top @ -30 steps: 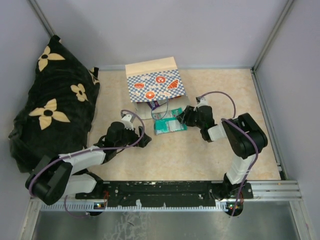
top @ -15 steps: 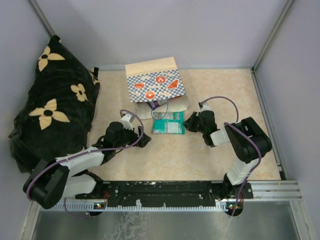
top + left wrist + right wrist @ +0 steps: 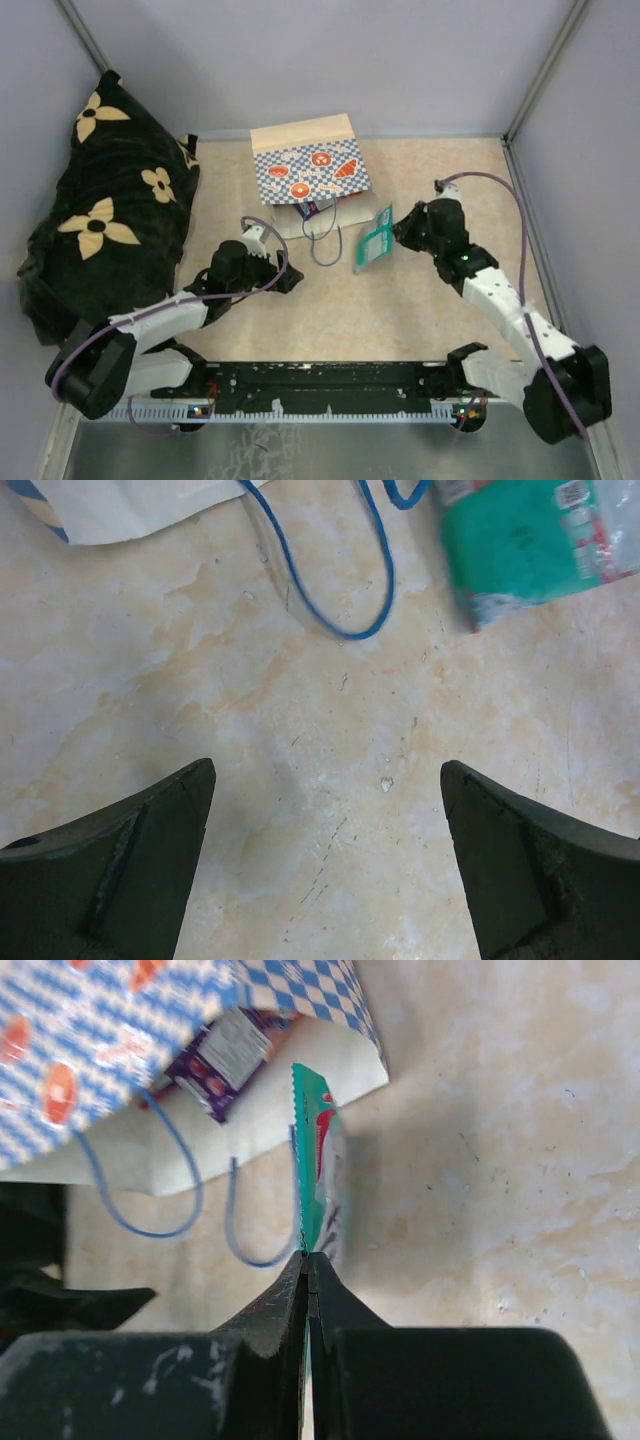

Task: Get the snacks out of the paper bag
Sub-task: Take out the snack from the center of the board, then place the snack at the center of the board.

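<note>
**A:** Since you want it front to back: black slotted rail (image 3: 330, 378) along the near edge. The tabletop (image 3: 400, 320) is beige, marbled and matte, and the left wrist view shows fine scuffs and specks.

**B:** Grippers?

**A:** The left gripper (image 3: 325, 770) sits low over bare tabletop, its dark wedge-shaped fingers (image 3: 130, 860) spread wide with nothing between them. The right gripper (image 3: 308, 1256) is clamped tight on one edge of the teal glossy flat pouch (image 3: 316, 1150). The pouch is held tilted, edge-on to the wrist camera. Can't tell whether its lower edge touches the table.

**B:** Where is it relative to the bag?

**A:** Outside, near the mouth of the cream paper bag with blue-white checks and orange-red ovals (image 3: 310, 170), to the right in the top view. The bag lies flat with its mouth toward the arms and a plain tan strip across the far end. The thin blue cord handles (image 3: 365, 590) loop out onto the tabletop.

**B:** Anything in the bag?

**A:** A purple glossy pouch (image 3: 222, 1058) pokes out of the mouth, with a silvery label patch showing. Deeper in, can't tell.

**B:** Rest of the cell?

**A:** Far left is a soft black cloth with cream flower shapes (image 3: 110, 210), lumpy and bunched against the left wall. Smooth pale grey-lilac wall panels (image 3: 420, 60) close three sides, with slim metal posts (image 3: 540, 70) at the back corners.
</note>
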